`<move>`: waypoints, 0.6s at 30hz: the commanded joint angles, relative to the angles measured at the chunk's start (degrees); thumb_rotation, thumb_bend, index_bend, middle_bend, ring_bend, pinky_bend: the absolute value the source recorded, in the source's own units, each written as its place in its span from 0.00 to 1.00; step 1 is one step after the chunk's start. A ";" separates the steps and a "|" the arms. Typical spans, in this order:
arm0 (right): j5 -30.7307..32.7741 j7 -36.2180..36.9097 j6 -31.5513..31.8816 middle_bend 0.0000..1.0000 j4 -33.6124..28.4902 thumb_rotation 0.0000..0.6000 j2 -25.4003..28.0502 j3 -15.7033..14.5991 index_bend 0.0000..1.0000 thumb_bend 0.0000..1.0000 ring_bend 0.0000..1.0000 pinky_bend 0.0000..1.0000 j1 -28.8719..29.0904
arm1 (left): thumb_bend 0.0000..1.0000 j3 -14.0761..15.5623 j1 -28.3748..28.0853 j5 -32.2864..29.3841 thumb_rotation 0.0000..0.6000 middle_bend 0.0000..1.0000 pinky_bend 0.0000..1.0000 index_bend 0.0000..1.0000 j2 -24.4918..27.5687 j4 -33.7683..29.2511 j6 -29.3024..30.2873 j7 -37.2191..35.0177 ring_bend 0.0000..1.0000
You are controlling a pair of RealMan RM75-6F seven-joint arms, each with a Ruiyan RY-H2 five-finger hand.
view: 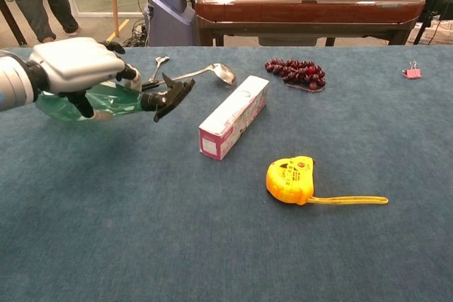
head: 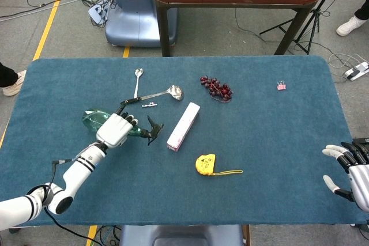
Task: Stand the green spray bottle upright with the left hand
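Observation:
The green spray bottle [view: 106, 101] [head: 92, 118] is held off the blue cloth, lying roughly level, with its black trigger head [view: 170, 96] [head: 151, 130] pointing right. My left hand [view: 74, 65] [head: 115, 130] grips it from above around the body near the neck. Part of the green body is hidden under the hand. My right hand [head: 350, 172] hovers above the table's right edge, fingers spread, holding nothing; only the head view shows it.
A white-and-pink carton [view: 235, 117] lies just right of the trigger head. Behind the bottle are a ladle [view: 197, 73], a spoon [view: 158, 65] and a small metal piece [view: 172, 92]. Dark grapes [view: 296, 73], a yellow tape measure [view: 291, 179] and a pink clip [view: 411, 72] lie further right.

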 commanded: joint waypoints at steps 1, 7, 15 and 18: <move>-0.06 0.08 0.00 0.28 0.06 1.00 -0.02 0.00 0.31 0.26 0.14 0.12 0.02 | 0.33 -3.45 2.56 2.08 1.00 0.57 0.08 0.55 4.36 -2.20 3.58 -17.23 0.31; -0.21 0.00 0.10 0.28 -0.01 1.00 0.05 0.03 0.31 0.26 0.14 0.12 0.02 | 0.33 -6.47 4.69 0.84 1.00 0.57 0.10 0.55 7.10 -3.71 3.97 -35.39 0.30; -0.50 -0.27 -0.07 0.28 -0.24 1.00 -0.15 -0.08 0.31 0.26 0.14 0.12 0.12 | 0.33 -7.89 6.86 3.30 1.00 0.58 0.12 0.56 7.65 -4.18 5.15 -55.80 0.30; -0.49 -0.37 0.08 0.28 -0.34 1.00 -0.06 -0.10 0.31 0.26 0.14 0.12 0.01 | 0.33 -8.36 7.46 3.20 1.00 0.58 0.12 0.56 6.37 -3.29 5.89 -60.38 0.30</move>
